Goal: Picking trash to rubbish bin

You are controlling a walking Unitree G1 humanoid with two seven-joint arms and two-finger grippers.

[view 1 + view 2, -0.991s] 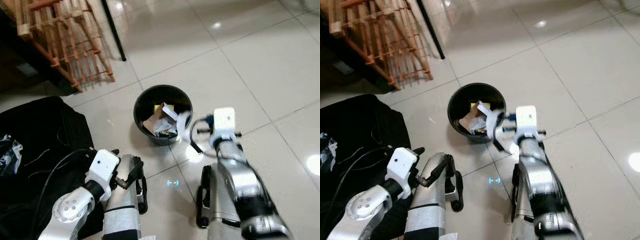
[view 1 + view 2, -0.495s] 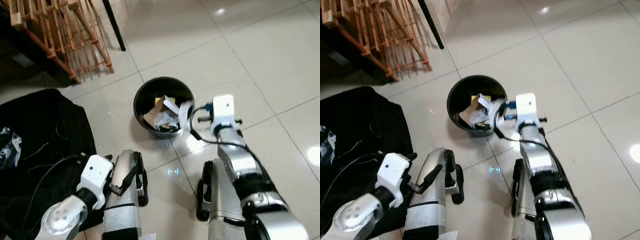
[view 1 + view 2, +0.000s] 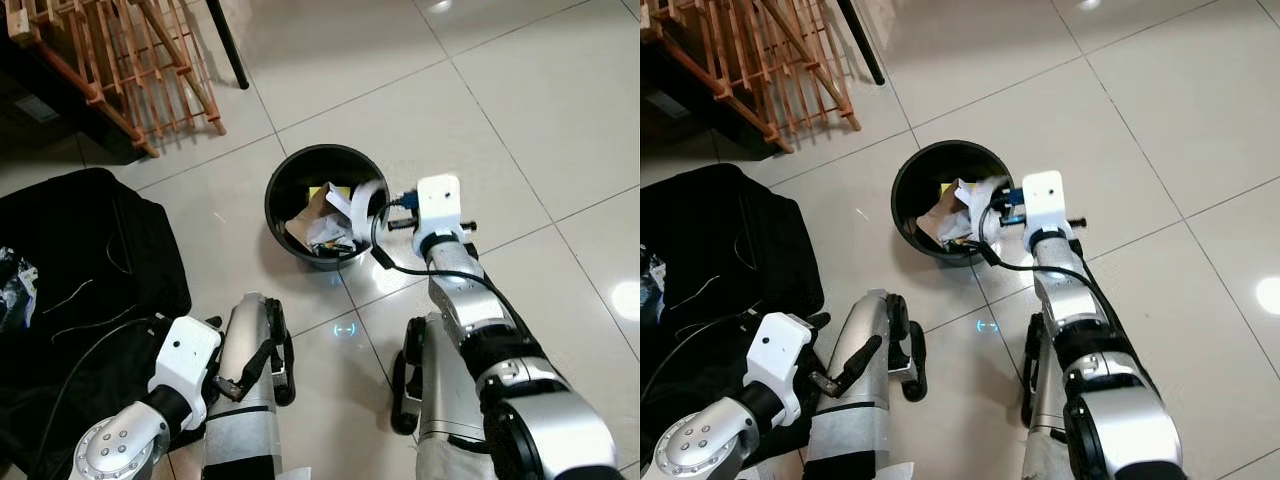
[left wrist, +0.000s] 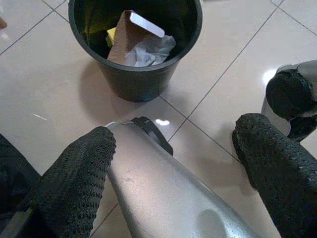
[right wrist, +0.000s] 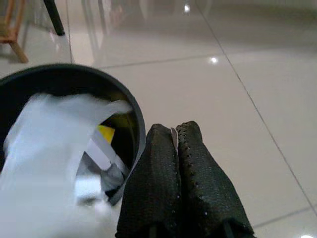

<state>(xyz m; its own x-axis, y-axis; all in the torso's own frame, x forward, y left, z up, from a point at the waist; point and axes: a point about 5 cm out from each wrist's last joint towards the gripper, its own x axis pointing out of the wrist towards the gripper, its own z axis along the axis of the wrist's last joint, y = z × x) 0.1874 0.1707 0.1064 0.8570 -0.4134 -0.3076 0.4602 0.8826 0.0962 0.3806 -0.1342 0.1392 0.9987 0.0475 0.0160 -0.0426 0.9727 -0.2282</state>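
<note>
So: our right pincer pinched tight on white paper strip, thin edge just showing between fingers. We hold it over rim of black bin, frame centre, so strip falls in with other scraps. Left pincer spread wide, empty, parked low by leg, lower left. Black bag at left.

Right gripper fingers pressed together, seemingly; left gripper fingers spread.

one bin, one black bag
</note>
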